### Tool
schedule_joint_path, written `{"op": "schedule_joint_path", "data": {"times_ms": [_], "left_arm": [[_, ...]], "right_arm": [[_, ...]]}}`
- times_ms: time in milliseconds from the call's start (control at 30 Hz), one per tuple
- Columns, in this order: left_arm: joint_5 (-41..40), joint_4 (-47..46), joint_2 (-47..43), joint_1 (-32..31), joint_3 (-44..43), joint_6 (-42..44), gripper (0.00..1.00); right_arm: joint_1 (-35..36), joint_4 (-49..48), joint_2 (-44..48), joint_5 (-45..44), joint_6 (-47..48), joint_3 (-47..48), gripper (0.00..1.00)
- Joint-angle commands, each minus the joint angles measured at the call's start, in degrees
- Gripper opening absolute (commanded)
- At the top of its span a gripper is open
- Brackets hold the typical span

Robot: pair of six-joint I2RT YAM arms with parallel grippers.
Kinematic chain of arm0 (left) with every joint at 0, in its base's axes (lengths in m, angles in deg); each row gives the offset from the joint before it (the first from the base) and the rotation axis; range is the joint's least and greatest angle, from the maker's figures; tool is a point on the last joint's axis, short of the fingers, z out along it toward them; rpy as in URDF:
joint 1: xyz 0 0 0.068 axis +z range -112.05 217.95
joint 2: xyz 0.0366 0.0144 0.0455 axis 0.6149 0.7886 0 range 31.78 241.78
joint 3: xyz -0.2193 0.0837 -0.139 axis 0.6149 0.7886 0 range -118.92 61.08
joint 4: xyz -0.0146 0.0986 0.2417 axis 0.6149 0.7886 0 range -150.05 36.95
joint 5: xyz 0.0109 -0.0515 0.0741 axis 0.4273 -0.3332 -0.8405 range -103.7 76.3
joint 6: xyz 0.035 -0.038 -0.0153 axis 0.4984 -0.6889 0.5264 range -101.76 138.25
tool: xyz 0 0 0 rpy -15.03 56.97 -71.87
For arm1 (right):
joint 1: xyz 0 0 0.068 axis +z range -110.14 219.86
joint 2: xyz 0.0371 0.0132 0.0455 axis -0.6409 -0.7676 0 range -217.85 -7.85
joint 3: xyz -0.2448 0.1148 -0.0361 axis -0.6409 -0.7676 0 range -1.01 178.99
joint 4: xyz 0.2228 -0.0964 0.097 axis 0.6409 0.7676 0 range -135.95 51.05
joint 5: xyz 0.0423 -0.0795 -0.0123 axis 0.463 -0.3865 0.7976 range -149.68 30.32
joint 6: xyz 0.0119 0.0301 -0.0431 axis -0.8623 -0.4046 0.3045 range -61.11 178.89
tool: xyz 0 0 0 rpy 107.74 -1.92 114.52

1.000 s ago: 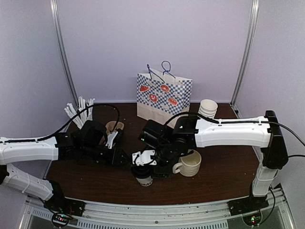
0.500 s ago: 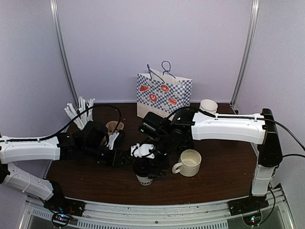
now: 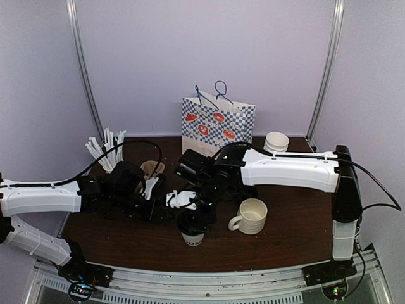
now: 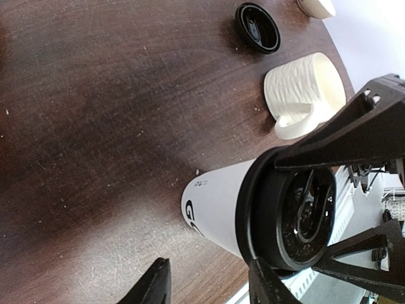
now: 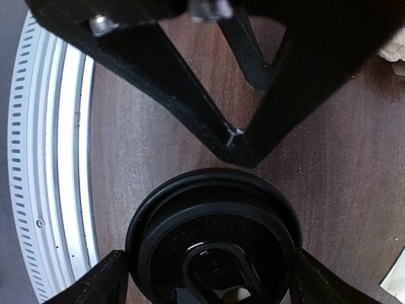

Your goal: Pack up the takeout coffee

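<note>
**Both sets of fingers at one lidded cup**

The cup (image 3: pixel 192 238) stands upright on the tabletop (image 4: pixel 95 126), directly beneath my right fingers (image 5: pixel 101 282) and just ahead of my left fingers (image 4: pixel 155 285). It is white with black lettering near the base, and a black lid (image 5: pixel 212 234) is seated on top.

My right fingers are spread wide and come down from above, one on either side of the lid, right at its rim. I cannot tell whether they pinch the rim or only flank it.

My left fingers reach in low from the side and stand partly spread, not pinching anything. Bare tabletop shows between one of them and the cup wall. The other one overlaps the lid's edge in my wrist view, and I cannot tell whether it touches.

Past the cup from my left fingers sits a white ribbed mug (image 4: pixel 304 85), near the cup but apart from it, its handle turned toward the cup. Farther on, a loose lid (image 4: pixel 257 26) lies flat on the wood.

Well beyond both sets of fingers, at the back of the tabletop, a checked paper bag (image 3: pixel 218 126) stands upright. A stack of cups (image 3: pixel 276 142) stands just beside the bag.
</note>
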Motion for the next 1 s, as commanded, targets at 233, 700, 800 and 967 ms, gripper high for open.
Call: {"op": "schedule_joint_path", "data": {"times_ms": [233, 700, 800, 967], "left_arm": [[0.16, -1.36, 0.81, -0.28, -2.6, 1.31, 0.45], [-0.26, -0.24, 0.86, -0.26, -3.0, 1.26, 0.45], [-0.59, 0.05, 0.62, -0.26, -3.19, 1.31, 0.45], [-0.87, 0.48, 0.62, -0.23, -3.33, 1.19, 0.45]], "right_arm": [[-0.2, 2.16, -0.15, -0.26, -0.69, 1.73, 0.83], [-0.2, 1.78, -0.57, -5.2, -0.78, 1.68, 0.74], [-0.65, 1.73, 1.37, -5.58, -0.05, 1.74, 0.73], [-5.19, 2.49, 3.7, -4.84, 0.14, 3.59, 0.72]]}}
